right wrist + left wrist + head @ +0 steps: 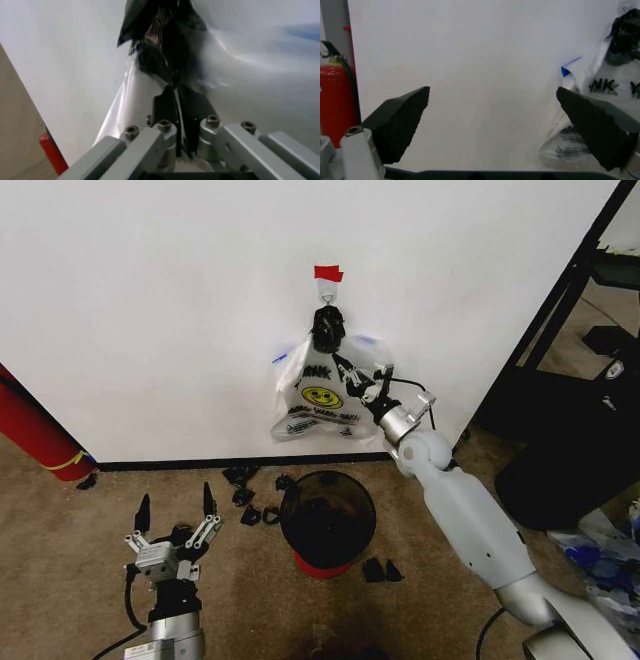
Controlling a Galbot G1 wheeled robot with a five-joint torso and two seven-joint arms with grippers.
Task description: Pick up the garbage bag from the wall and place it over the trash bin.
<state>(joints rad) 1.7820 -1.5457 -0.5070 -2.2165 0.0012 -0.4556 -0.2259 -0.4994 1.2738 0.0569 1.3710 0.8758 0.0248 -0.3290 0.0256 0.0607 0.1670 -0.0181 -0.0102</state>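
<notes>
Bag check: garbage bag hangs on the wall above the trash bin. My right fingers pinch its plastic shut; my left fingers hover spread wide, empty, facing the wall.

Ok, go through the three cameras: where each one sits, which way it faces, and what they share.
Head view: high, facing forward and down at the wall, hanging bags and trash bin; both arms show.
Left wrist view: low on the left arm, facing the wall between the open left gripper.
Right wrist view: on the right arm, looking along the right gripper, shut on the garbage bag.
Shared: the white "THANK YOU" bag, wall and red cylinder.
</notes>
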